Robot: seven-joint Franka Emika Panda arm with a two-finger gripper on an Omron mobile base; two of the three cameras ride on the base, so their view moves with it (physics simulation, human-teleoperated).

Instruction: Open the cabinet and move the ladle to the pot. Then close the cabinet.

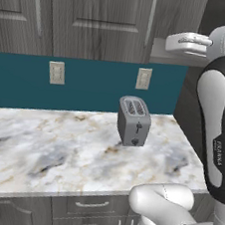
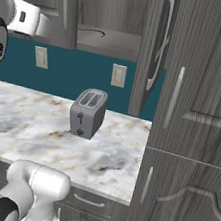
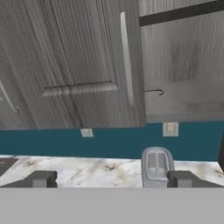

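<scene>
Hand view first: gripper (image 3: 109, 179) has its two dark tips spread wide w/ nothing between them, looking straight at the cabinet (image 3: 87, 65). One door is swung open on the right side, grey shelf (image 3: 183, 105) exposed, and a thin dark hooked thing, prob the ladle (image 3: 154, 92), lies toward the back of the shelf, just past the edge of the shut door w/ its silver handle (image 3: 127, 61). Right base view backs this up: dark curved line of the ladle (image 2: 94, 31) on the shelf, open door (image 2: 154, 53) standing edge-on, out over the counter (image 2: 111, 153). Left base view shows the hand (image 1: 191, 44) up at shelf height, beside the lower corner of the cabinet. Toaster (image 1: 133, 121) sits below on the counter, well apart from the hand. Pot can't be made out from these angles. Risks from here, imo: ladle is slim and lies flat, so the tips could close over it and miss, or nudge it deeper onto the shelf. Handle end vs bowl end is too small to tell, so a bad grip point could let it swing or slip on the way out. Reaching in, the hand could clip the shut door's edge or the shelf lip. And the open door hangs in the carry path, so a wide swing could knock it.
</scene>
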